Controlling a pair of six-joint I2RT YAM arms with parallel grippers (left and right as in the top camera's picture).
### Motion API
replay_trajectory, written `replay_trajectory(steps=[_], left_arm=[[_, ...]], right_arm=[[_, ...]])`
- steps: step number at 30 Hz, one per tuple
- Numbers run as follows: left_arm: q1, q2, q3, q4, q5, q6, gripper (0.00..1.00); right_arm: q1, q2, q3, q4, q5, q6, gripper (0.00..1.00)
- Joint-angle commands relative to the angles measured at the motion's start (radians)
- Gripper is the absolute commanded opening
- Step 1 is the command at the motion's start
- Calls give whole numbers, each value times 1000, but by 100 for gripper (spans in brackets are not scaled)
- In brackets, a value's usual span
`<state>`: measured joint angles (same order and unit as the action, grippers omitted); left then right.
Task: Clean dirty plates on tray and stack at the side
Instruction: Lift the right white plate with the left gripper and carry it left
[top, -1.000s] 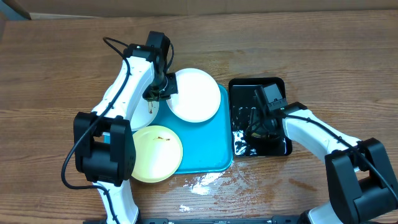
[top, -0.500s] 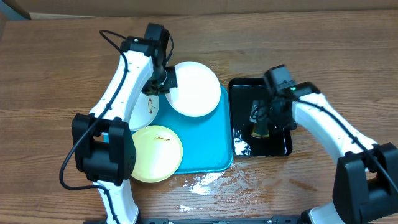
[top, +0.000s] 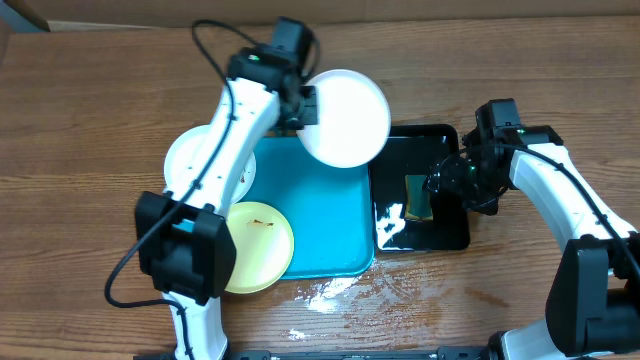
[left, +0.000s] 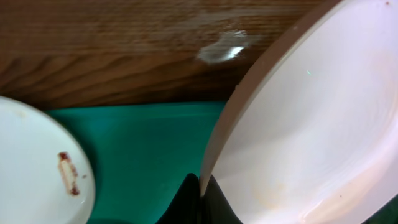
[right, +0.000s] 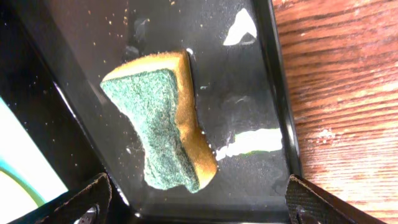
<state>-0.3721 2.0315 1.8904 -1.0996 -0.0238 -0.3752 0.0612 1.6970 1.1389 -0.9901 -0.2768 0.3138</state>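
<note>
On the teal tray's far left corner: smeared white plate, lying flat, partly hidden under the left arm, its left rim over the left edge of the teal tray. Reddish-brown streak plain on it in the left wrist view.

Nearer the front: yellow plate, flat, a small brown mark on top, overlapping the tray's front left corner.

Above the tray's far right corner: left gripper closed on the rim of the held white plate. Seen from the wrist, dark fingers pinching that rim, with the plate lifted off the tray and tilted, faint marks on its inner face.

In front of the tray: wet white patch on the wood.

Right of the teal tray and just beside it: black tray, wet and shiny, with white foam at its front left corner. Inside it, lying loose: sponge, green scouring face and yellow body.

Over the black tray's right side: right gripper, fingers spread wide at either edge of the wrist view, holding nothing, apart from the sponge.
</note>
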Motion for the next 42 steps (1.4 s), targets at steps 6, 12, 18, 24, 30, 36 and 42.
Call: replay_trajectory(steps=[6,12,18,24,30,36,42], left_arm=[[-161,10,28,177,-197,6,4],[-279,10,28,322,-470,113,4],[-407,10,27,397,-834,192,4],[-480,10,27,432,-965,222,4],[-477,10,27,432,-975,218,4],[-476,10,27,440,-973,210,4],[-452,10,27,406,-851,167,4]], right_arm=[[-13,-29,22,-49,-21,-31,91],[-13,-29,19,-68,-1,-31,91],[-13,-29,19,-67,14,-31,91],[-13,-29,19,-67,13,-31,93],[-13,-29,19,-67,13,-31,93],[-13,-29,19,-61,13,-30,93],[17,-29,19,-50,10,-30,93]])
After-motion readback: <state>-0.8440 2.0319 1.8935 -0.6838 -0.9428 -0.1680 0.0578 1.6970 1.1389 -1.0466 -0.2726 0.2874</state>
